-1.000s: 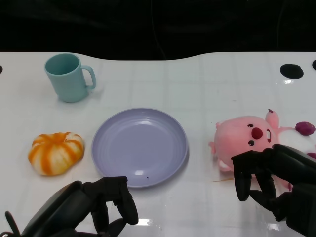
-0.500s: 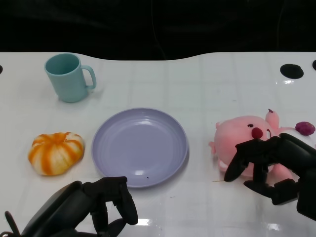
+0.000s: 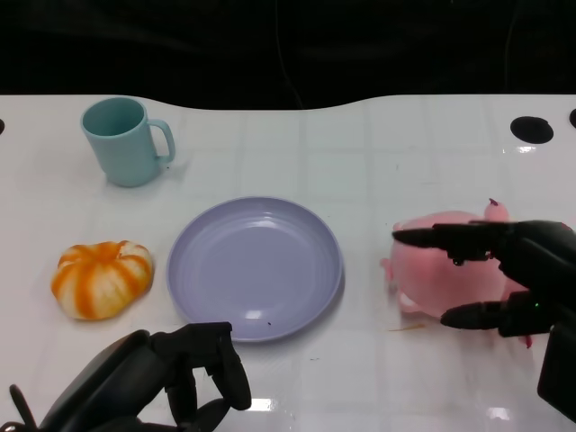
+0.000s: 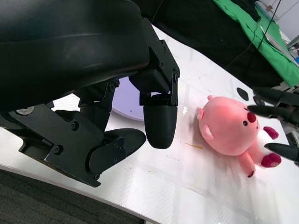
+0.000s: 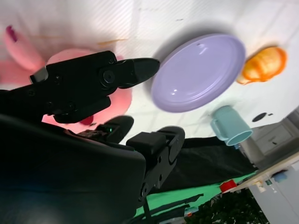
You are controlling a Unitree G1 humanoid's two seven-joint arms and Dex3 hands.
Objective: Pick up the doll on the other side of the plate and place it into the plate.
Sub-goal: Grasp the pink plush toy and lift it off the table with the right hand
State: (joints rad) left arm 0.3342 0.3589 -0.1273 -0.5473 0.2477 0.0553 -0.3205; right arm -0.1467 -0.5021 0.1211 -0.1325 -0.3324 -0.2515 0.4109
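Right hand (image 3: pixel 504 279) is spread, fingers apart above and beside the pink doll (image 3: pixel 445 281), which lies on the table (image 3: pixel 360 153) just right of the purple plate (image 3: pixel 255 266); left hand (image 3: pixel 171 378) is curled, empty.

Bare table (image 3: pixel 364 270) btwn doll (image 3: pixel 445 283) & plate (image 3: pixel 255 267), unobstructed.

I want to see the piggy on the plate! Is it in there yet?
Not yet. The plate is empty, and the doll lies on the table beside it, with the right hand open above it.
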